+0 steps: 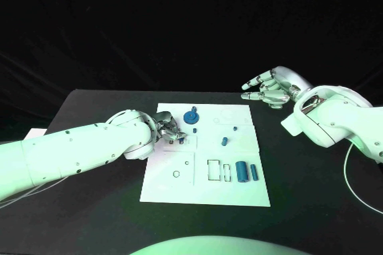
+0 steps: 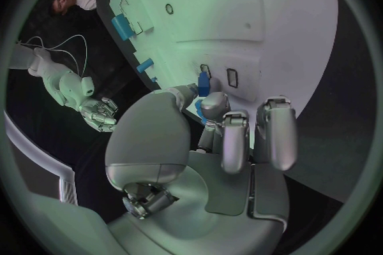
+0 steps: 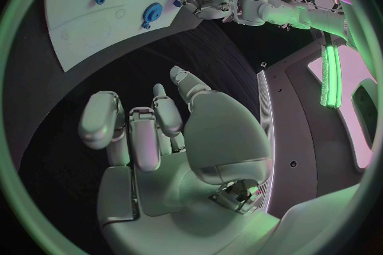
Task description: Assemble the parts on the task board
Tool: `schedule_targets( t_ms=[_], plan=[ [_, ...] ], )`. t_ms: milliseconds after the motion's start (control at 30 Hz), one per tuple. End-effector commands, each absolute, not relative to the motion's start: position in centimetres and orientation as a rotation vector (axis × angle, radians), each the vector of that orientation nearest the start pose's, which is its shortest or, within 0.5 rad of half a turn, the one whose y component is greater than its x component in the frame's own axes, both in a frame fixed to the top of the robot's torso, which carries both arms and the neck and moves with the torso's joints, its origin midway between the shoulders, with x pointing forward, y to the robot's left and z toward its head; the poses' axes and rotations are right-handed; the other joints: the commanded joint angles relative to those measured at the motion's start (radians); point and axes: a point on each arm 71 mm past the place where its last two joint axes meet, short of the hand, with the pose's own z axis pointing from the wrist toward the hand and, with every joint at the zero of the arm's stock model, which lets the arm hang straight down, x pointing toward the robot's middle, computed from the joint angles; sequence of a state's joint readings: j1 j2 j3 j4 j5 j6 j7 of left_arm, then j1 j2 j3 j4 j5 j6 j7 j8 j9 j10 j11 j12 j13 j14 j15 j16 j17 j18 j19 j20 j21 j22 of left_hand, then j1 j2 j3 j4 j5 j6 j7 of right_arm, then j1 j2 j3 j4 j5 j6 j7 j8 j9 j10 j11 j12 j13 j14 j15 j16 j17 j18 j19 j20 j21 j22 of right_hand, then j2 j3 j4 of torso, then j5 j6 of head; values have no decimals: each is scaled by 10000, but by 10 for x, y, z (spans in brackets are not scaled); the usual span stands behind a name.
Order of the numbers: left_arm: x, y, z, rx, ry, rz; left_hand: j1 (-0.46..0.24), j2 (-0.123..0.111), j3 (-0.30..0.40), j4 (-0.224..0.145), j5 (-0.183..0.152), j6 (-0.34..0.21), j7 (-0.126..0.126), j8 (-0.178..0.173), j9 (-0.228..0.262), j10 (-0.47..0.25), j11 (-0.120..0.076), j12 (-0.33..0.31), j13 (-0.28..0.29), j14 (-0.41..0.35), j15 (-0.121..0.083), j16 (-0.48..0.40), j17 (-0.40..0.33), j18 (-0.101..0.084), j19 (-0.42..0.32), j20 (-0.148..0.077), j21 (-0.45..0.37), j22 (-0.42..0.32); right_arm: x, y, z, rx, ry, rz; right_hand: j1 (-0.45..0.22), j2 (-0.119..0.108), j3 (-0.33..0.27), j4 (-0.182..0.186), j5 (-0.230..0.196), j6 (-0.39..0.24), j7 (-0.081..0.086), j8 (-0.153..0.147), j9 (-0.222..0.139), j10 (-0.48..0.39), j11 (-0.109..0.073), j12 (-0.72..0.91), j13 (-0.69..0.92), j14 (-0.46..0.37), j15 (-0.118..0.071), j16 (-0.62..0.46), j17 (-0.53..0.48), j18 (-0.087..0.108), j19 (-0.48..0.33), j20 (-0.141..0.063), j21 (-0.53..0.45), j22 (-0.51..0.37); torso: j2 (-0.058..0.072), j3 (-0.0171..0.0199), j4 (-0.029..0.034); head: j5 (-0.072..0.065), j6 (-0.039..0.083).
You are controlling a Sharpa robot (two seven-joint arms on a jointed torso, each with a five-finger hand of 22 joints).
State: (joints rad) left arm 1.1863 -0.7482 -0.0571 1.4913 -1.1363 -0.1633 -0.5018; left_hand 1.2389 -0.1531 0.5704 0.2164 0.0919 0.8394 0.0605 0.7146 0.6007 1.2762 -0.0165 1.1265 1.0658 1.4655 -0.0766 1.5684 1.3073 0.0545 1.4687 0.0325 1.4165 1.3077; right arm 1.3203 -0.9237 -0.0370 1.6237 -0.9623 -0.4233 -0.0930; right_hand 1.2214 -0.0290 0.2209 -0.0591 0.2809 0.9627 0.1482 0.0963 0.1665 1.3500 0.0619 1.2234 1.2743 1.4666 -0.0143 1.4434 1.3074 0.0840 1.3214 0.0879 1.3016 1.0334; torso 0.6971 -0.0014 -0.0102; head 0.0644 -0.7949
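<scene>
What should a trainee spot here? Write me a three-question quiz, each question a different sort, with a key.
1. True or false: the right hand rests on the task board.
2. Which hand is over the board's edge, beside the blue gear? A) left hand B) right hand C) neither
3. Fill in: on the board's near half, the blue cylinder lies beside a blue ____.

Key: 1 false, it is above the black table, off the board. 2 A. 3 rod.
</scene>
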Motion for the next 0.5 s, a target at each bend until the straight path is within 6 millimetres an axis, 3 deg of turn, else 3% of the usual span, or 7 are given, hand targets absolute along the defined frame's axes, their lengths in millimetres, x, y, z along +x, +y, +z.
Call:
schedule_targets(
  t_ms=[33, 500],
  plan=[
    [484, 180, -227, -2258, 20999, -4437, 30, -136, 1768, -1747, 4, 56, -54, 52, -2, 80, -16, 38, 26, 1053, -11, 24, 2635, -66, 187, -6, 38, 423, 488, -219, -120, 3095, 15927, 8835, -51, 81, 11, 50, 30, 25, 18, 54, 9, -25, -16, -28, -5, 590, -25, -53, 536, 199, -64, 4, -65, 1, -8, 5, -2, 23, -8],
    [482, 177, -229, -1699, 21419, -4009, -4, -224, 1759, -1790, -9, 147, -82, 52, -25, 168, -38, 145, 129, 1053, -29, 24, 2635, -71, 198, -20, 55, 454, 488, -219, -120, 3114, 15942, 8842, -67, 85, 5, 65, 30, 25, 17, 56, 11, -25, -17, -31, -8, 590, -25, -59, 530, 201, -68, 4, -73, -12, -5, 8, 3, 0, -38]
  ],
)
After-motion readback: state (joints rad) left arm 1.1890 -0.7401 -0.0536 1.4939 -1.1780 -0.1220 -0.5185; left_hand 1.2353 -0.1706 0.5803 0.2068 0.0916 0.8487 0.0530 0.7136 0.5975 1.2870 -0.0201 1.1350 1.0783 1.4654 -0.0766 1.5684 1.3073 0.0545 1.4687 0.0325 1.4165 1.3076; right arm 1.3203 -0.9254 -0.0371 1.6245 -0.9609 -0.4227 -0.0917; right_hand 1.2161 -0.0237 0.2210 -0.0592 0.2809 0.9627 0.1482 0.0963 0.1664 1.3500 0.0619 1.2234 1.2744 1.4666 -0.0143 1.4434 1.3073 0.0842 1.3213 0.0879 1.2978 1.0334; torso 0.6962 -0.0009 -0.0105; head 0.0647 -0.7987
